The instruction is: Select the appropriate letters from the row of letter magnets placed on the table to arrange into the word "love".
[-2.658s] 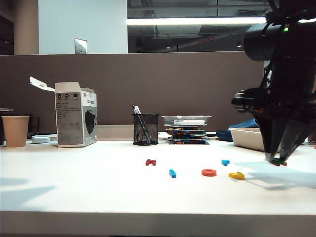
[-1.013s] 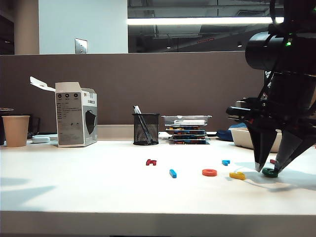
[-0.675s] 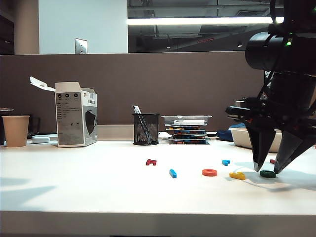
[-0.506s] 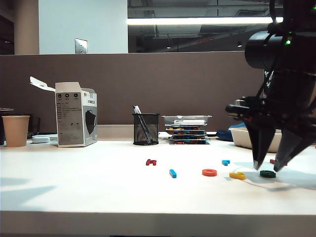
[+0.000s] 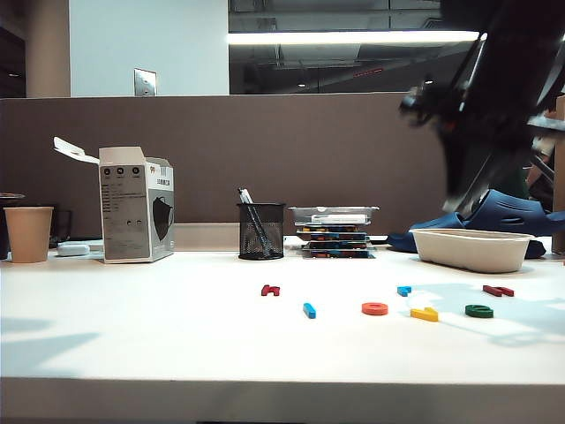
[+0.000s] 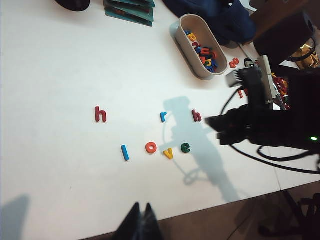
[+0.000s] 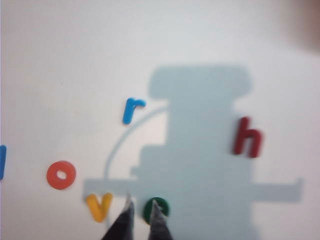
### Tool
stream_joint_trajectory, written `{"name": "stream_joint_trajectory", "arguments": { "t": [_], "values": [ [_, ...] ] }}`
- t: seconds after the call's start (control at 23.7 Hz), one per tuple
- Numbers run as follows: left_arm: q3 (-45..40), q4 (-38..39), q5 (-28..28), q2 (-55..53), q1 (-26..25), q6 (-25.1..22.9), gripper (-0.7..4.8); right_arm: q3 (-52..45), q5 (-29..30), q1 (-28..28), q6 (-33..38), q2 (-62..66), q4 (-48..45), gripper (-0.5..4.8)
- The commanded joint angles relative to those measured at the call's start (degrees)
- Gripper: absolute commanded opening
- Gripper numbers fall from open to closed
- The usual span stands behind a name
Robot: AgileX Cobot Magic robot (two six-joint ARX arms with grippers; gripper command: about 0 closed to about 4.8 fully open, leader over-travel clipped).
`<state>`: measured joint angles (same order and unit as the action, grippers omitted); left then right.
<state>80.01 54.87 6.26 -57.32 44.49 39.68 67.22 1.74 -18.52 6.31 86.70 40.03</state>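
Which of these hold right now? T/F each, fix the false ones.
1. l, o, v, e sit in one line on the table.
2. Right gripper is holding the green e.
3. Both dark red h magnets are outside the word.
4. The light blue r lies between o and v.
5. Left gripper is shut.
1. True. The blue l, orange o, yellow v and green e lie in a line on the table.
2. False. The right gripper hangs above the e, which lies on the table.
3. True. One h and the other h lie apart from the line.
4. False. The r lies off the line, on the tray's side.
5. True. The left gripper has its fingertips together, holding nothing.
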Motion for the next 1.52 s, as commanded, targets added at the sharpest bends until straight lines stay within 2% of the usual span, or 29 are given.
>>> {"name": "stream_joint_trajectory", "arguments": {
  "t": [0.04, 0.13, 0.3, 0.38, 0.59, 0.68, 0.93, 1.05, 1.18, 1.31, 1.39, 1.52],
  "values": [
    [0.22, -0.57, 0.17, 0.13, 0.04, -0.26, -0.05, 0.22, -5.73, 1.42, -3.34, -5.66, 0.74, 0.46],
    [0.22, -0.57, 0.17, 0.13, 0.04, -0.26, -0.05, 0.20, -6.93, 2.73, -3.87, -8.90, 1.25, -0.08],
    [0.22, -0.57, 0.17, 0.13, 0.04, -0.26, -0.05, -0.24, -5.75, 8.15, -5.62, -15.78, 1.40, -0.06],
    [0.22, -0.57, 0.17, 0.13, 0.04, -0.26, -0.05, -2.21, -2.71, 14.27, -6.21, -21.99, 1.38, -0.06],
    [0.22, -0.59, 0.17, 0.13, 0.04, -0.26, -0.05, -9.51, 2.71, 23.58, -7.08, -32.70, 1.31, -0.06],
    [0.22, -0.57, 0.22, 0.13, 0.04, -0.26, -0.05, -13.22, 8.31, 26.32, -7.13, -38.05, 0.52, -0.06],
    [0.22, -1.79, 1.70, 0.11, 0.04, -0.24, -0.05, -17.79, 12.17, 26.73, -7.04, -47.32, 0.44, -0.06],
    [0.22, -2.40, 1.62, 0.11, 0.04, -0.24, -0.05, -18.73, 11.82, 25.16, -6.99, -49.35, 0.59, -0.06],
    [0.22, -3.17, 6.34, -0.24, 0.04, -0.96, -0.05, -19.52, 10.49, 23.06, -7.06, -50.62, 0.46, -0.06],
    [0.22, -4.48, 12.96, -0.35, -0.11, -5.25, -0.05, -19.67, 9.68, 21.55, -7.30, -52.33, 0.85, -0.06],
    [0.24, -6.08, 16.90, -0.28, -1.55, -10.97, -0.05, -19.65, 8.00, 19.85, -7.93, -54.14, 0.90, -0.06],
    [0.28, -6.84, 16.87, 0.02, -5.60, -16.11, -0.05, -19.65, 4.42, 17.88, -9.01, -55.63, 1.16, -0.06]
  ]
}}
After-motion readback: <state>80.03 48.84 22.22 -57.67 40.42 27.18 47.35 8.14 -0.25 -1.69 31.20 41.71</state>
